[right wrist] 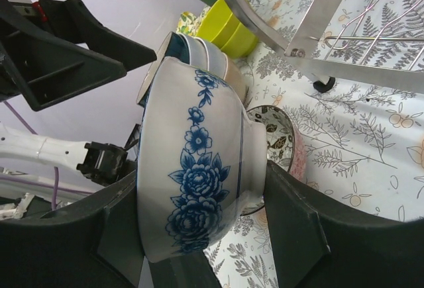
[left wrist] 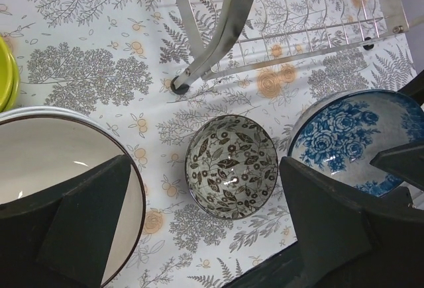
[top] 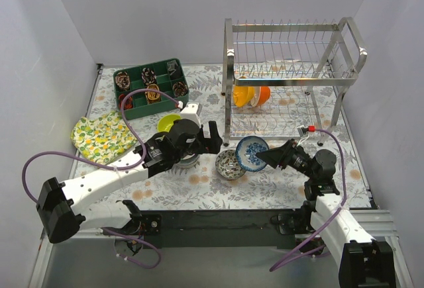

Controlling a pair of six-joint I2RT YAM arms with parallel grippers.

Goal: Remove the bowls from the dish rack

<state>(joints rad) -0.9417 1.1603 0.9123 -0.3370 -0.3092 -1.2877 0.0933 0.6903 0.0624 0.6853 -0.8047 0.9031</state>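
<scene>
The chrome dish rack point(top: 291, 56) stands at the back right, with orange and yellow bowls point(top: 252, 96) on its lower tier. My right gripper point(top: 260, 157) is shut on a blue-patterned bowl point(top: 251, 153), held tilted in front of the rack; in the right wrist view this bowl point(right wrist: 192, 189) sits on edge between the fingers point(right wrist: 301, 225). A dark floral bowl point(top: 229, 164) rests on the table beside it and also shows in the left wrist view point(left wrist: 230, 166). My left gripper point(top: 213, 139) is open and empty above the table point(left wrist: 212, 235), over a stack of bowls point(top: 185, 157).
A lime-green bowl point(top: 170, 123) sits behind the stack. A dark green compartment tray point(top: 151, 83) stands at the back left and a lemon-print cloth point(top: 103, 136) lies at the left. The rack's front leg point(left wrist: 218, 30) is just beyond the floral bowl.
</scene>
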